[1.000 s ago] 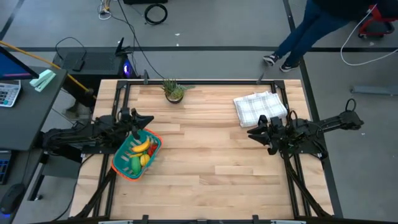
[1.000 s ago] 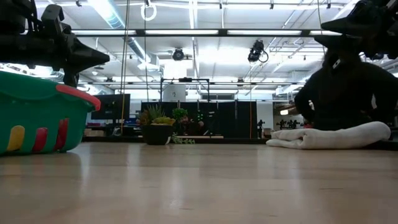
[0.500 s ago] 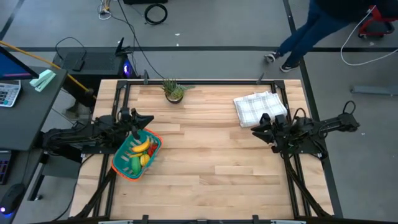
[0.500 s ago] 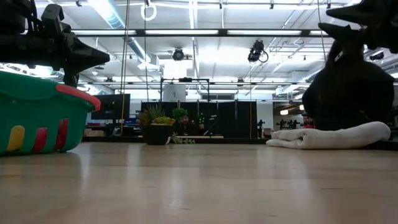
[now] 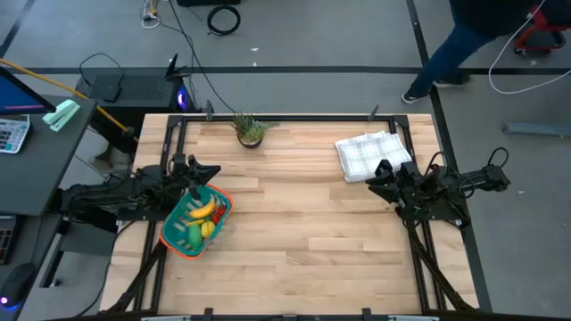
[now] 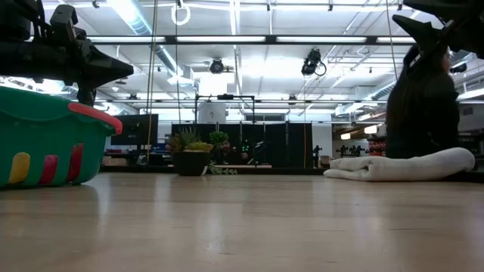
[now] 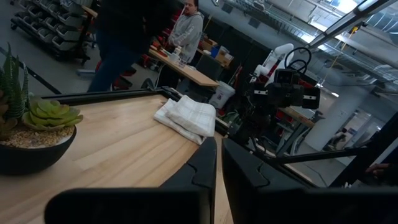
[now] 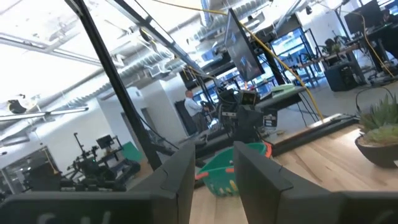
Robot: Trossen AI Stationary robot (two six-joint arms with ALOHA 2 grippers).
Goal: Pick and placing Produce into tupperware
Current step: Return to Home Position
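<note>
The teal tupperware basket with an orange rim (image 5: 171,239) stands on the table near its left edge. It also shows in the low view (image 6: 45,140) and the right wrist view (image 8: 233,171). Produce lies inside it: a yellow banana (image 5: 202,209), a green piece (image 5: 193,237) and a small red piece (image 5: 217,216). My left gripper (image 5: 214,171) hovers level above the basket's far rim, shut with nothing in it (image 7: 219,146). My right gripper (image 5: 373,181) hangs above the table by the right edge, open and empty (image 8: 214,152), pointing slightly upward.
A white checked folded cloth (image 5: 373,153) lies at the far right, just beyond my right gripper. A small spiky potted plant (image 5: 250,130) stands at the far edge. A person (image 5: 464,45) walks beyond the far right corner. Bare wood spans the table's middle and near side.
My right gripper has drawn back toward the table's right edge, risen a little and tipped its fingers upward. Its finger gap looks unchanged. The person beyond the far edge has stepped to the right.
</note>
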